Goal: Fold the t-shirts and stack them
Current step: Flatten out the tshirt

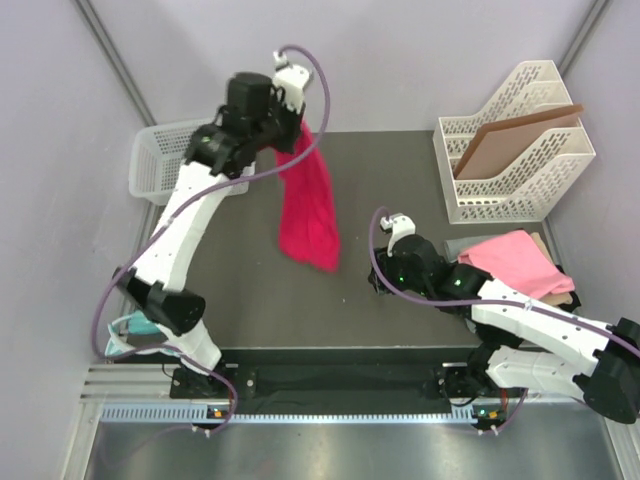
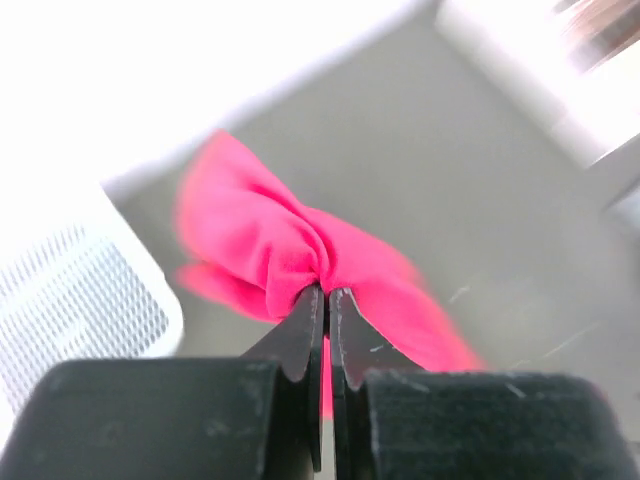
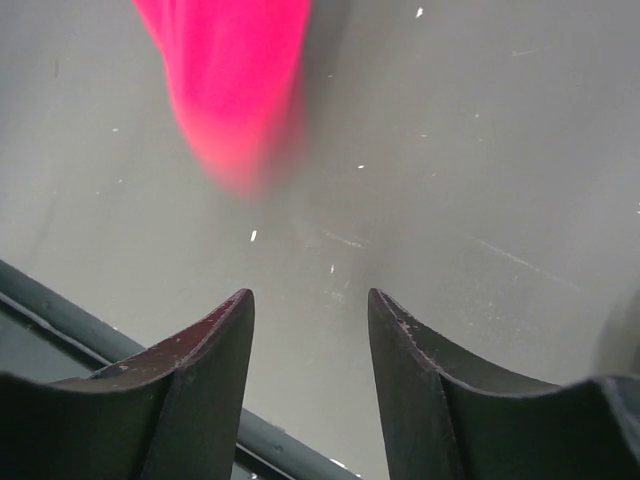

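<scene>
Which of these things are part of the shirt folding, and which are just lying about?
Part of the job: crimson t-shirt, hanging pinched in the left tool; light pink t-shirt at the right; right tool, open and empty.
Lying about: white basket; white file rack; brown board in it.

- crimson-pink soft cloth t-shirt point(image 1: 308, 205): matt, creased
- light pink cloth t-shirt point(image 1: 515, 262): matt, soft
- dark grey table top point(image 1: 400, 190): smooth, matt, finely scratched
- white lattice plastic basket point(image 1: 142, 165), white lattice plastic file rack point(image 1: 520, 185): smooth
- flat brown board point(image 1: 515, 140): matt
</scene>
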`<action>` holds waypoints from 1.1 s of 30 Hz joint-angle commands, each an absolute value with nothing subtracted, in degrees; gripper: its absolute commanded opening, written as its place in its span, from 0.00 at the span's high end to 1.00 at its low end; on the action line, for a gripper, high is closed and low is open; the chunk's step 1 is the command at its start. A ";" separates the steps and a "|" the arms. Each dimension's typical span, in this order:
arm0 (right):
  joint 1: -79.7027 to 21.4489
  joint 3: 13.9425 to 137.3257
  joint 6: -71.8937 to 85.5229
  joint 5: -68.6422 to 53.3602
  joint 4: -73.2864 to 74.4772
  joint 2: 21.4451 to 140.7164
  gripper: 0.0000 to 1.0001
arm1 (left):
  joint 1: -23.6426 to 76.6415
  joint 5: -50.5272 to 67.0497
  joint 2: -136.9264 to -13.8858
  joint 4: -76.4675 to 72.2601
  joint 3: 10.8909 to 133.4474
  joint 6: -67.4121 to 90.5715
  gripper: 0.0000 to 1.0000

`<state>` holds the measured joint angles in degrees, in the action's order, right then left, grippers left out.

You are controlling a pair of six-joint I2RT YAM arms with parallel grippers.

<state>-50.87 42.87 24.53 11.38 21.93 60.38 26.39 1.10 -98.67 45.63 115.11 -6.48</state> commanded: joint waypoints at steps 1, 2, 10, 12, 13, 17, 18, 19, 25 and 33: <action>-51.68 45.09 24.26 13.71 20.39 58.45 0.52 | 31.37 10.79 -89.32 59.75 128.68 -7.21 1.00; -51.77 44.83 24.34 13.88 20.39 58.27 0.52 | 32.16 14.46 -87.90 60.64 127.37 -7.12 1.00; -51.77 43.85 24.61 15.73 21.62 57.83 0.55 | 32.43 23.90 -72.53 63.46 97.77 -11.77 1.00; -51.68 44.56 24.70 17.66 22.32 58.09 0.57 | 32.43 24.26 -71.28 63.11 88.92 -12.22 1.00; -51.77 45.34 24.78 18.36 22.76 58.27 0.57 | 32.43 24.43 -70.50 62.67 85.90 -12.74 1.00; -51.68 47.28 25.14 21.53 25.22 57.92 0.56 | 32.43 24.44 -69.35 60.04 72.18 -14.15 1.00; -51.68 47.55 25.14 21.79 25.49 57.75 0.54 | 32.43 24.09 -69.17 59.42 68.33 -14.67 1.00; -51.68 47.98 25.40 22.32 25.92 57.74 0.54 | 32.43 22.78 -68.82 59.07 66.81 -15.03 1.00; -51.07 48.43 25.49 25.49 27.60 58.27 0.44 | 32.26 20.30 -67.86 58.80 63.90 -15.90 1.00; -50.19 51.66 22.16 16.70 21.89 74.48 0.33 | 32.26 23.20 -67.50 63.71 68.55 -18.37 1.00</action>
